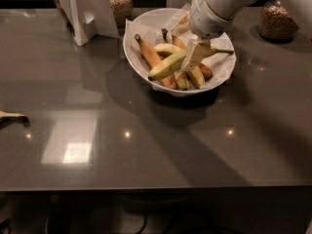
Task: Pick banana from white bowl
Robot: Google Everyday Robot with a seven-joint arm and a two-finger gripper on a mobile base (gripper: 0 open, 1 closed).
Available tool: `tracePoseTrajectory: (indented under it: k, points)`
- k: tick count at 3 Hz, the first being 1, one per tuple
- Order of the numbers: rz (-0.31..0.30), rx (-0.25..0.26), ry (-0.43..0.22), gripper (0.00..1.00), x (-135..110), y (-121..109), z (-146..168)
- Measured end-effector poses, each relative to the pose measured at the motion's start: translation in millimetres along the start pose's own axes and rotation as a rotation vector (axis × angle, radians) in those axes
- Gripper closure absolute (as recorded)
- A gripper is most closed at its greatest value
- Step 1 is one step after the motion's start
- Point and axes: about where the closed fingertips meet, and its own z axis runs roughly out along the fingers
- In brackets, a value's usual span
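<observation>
The white bowl [141, 23], lined with crinkled white paper, stands at the back middle of the dark table. The long yellow-green banana [165, 67] lies across the other fruit in it, its thin green stem pointing right. Shorter brownish-orange bananas [150, 56] and small yellow bananas [167, 48] lie beside and under it. My gripper [196, 56] reaches down from the upper right on the white arm and sits right on the middle of the long banana, hiding that part and its sticker.
A white folded card stand [85, 9] and a jar of grains [120, 3] stand behind the bowl to the left. Another jar [276, 21] stands at the back right. A banana tip [10, 116] shows at the left edge.
</observation>
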Motion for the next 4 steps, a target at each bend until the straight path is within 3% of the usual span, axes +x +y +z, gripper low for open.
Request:
tracePoseTrajectory:
  k: [1, 2, 3, 4]
  points:
    - [-0.010, -0.032, 0.040, 0.35, 10, 3, 11]
    - [-0.012, -0.054, 0.059, 0.53, 16, 8, 20]
    - [-0.013, -0.055, 0.060, 0.77, 16, 8, 20]
    - [-0.031, -0.047, 0.082, 0.99, 11, 11, 5]
